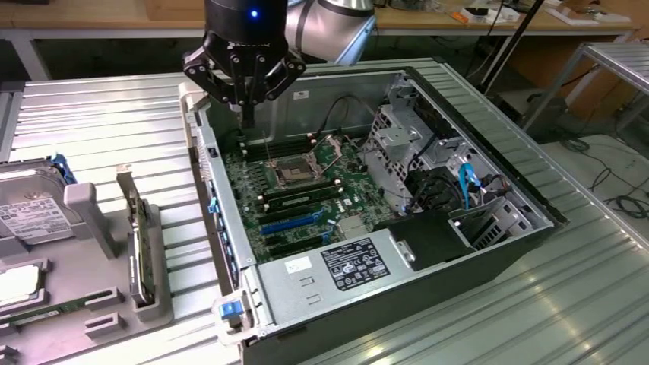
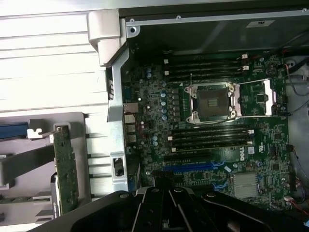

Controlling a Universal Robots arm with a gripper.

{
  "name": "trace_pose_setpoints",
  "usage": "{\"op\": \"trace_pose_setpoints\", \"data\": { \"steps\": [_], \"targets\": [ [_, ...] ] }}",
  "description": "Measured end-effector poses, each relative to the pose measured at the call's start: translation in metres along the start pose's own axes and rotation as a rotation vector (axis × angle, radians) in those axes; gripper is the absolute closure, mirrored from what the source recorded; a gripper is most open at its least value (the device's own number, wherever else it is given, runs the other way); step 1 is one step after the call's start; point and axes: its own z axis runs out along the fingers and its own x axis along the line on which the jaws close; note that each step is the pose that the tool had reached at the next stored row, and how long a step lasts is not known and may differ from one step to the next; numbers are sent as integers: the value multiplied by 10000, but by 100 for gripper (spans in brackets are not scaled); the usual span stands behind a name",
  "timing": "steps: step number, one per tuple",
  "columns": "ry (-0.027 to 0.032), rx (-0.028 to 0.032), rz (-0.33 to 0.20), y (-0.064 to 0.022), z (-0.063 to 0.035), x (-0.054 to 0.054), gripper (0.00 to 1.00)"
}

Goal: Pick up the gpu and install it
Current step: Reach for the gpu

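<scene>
The gpu [image 1: 139,247] is a thin card with a silver end bracket, standing on edge in a grey holder at the exterior view's left, beside the open computer case [image 1: 487,251]. In the wrist view the gpu [image 2: 65,166] shows its green board side. My gripper [image 1: 246,115] hangs over the far left corner of the case, above the motherboard [image 1: 304,190]. Its fingers are shut with nothing between them. It is well apart from the gpu. Blue expansion slots [image 1: 289,222] [image 2: 193,167] lie bare on the motherboard [image 2: 159,96].
A silver labelled hard drive [image 1: 30,217] sits on the grey fixture tray [image 1: 96,327] next to the gpu's holder, and a green memory stick [image 1: 51,310] lies in front of it. Inside the case are a CPU socket [image 1: 289,171], drive cages [image 1: 400,144] and cables [image 1: 469,186]. The ribbed metal table [image 1: 112,122] surrounds everything.
</scene>
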Motion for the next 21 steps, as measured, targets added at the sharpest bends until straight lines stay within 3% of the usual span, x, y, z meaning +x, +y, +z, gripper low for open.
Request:
{"op": "trace_pose_setpoints", "data": {
  "steps": [21],
  "targets": [
    [0,0,0,-53,-8,223,89]
  ]
}}
